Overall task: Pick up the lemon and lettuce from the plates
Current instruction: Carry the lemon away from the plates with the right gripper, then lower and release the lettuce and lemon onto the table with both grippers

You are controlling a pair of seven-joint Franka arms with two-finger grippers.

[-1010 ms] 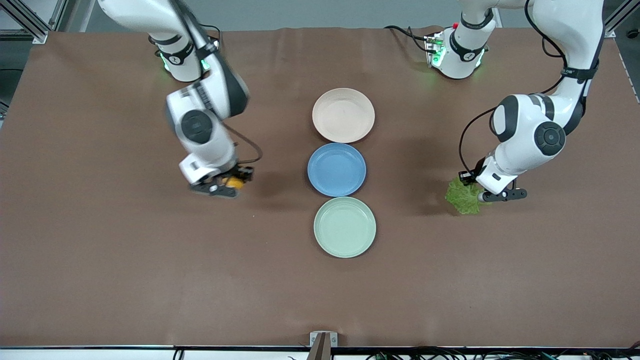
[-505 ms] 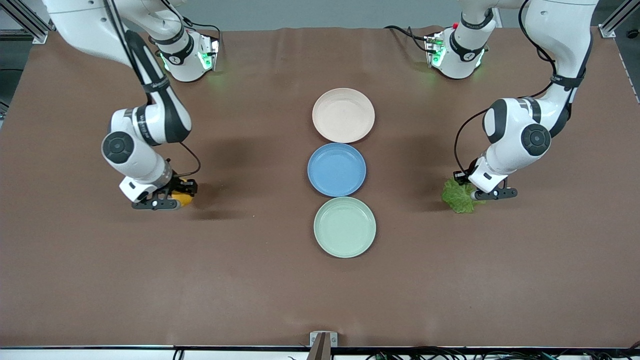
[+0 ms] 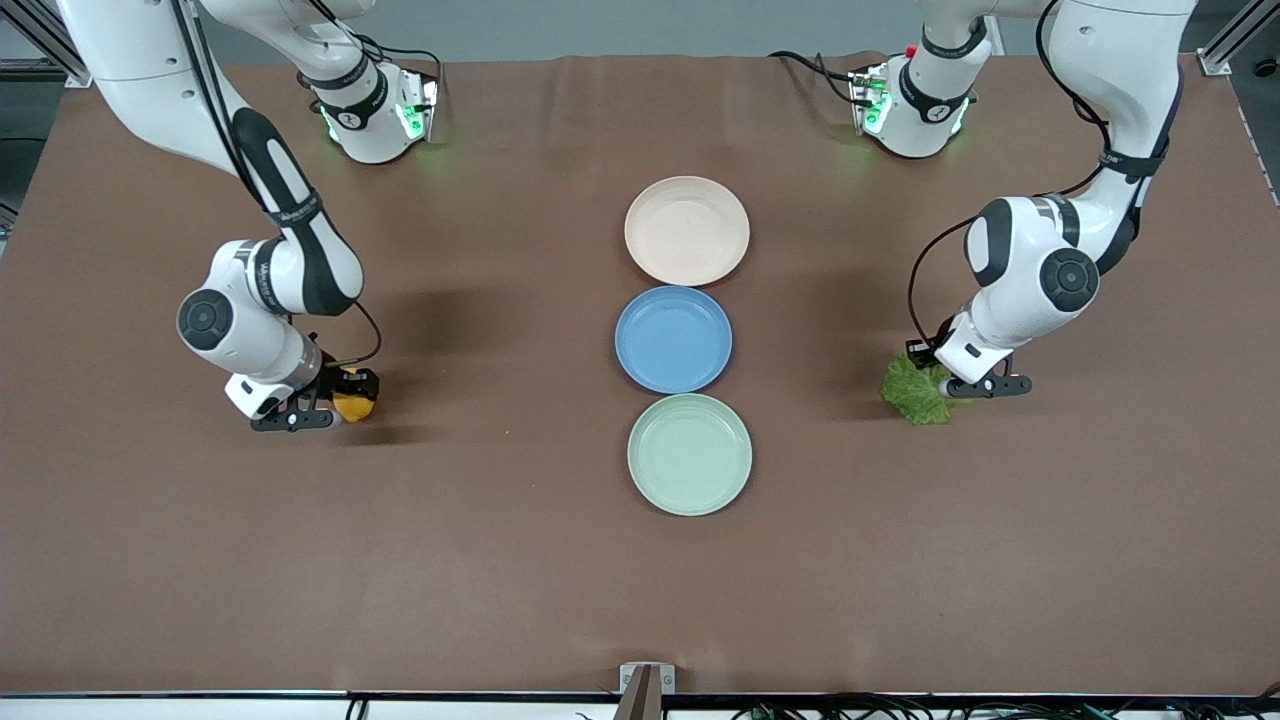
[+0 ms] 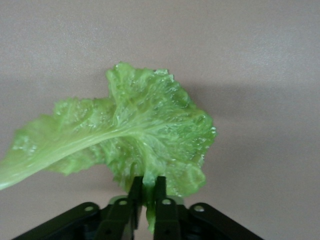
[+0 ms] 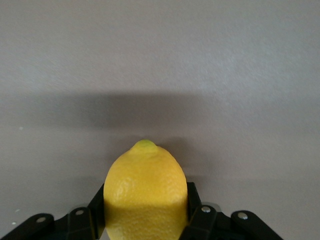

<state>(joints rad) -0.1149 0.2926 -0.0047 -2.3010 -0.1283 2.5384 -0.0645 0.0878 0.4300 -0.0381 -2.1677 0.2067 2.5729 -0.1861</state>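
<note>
Front view: right tool (image 3: 322, 412) grips the lemon (image 3: 354, 405), left tool (image 3: 958, 388) pinches the lettuce (image 3: 914, 391), both low over bare worktop (image 3: 500, 560), plates (image 3: 689, 454) empty; release gently, then lift straight.

Yellow lemon (image 3: 354, 406) and crinkled lettuce (image 3: 914, 391) (both gripped) — plates (image 3: 686, 230) bare.

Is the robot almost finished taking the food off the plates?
Nearly. The beige-pink plate and mint green plate have nothing on them. The right gripper grips the lemon low over the table toward the right arm's end. The left gripper pinches the lettuce low over the left arm's end. Left to do: let go of both.
</note>
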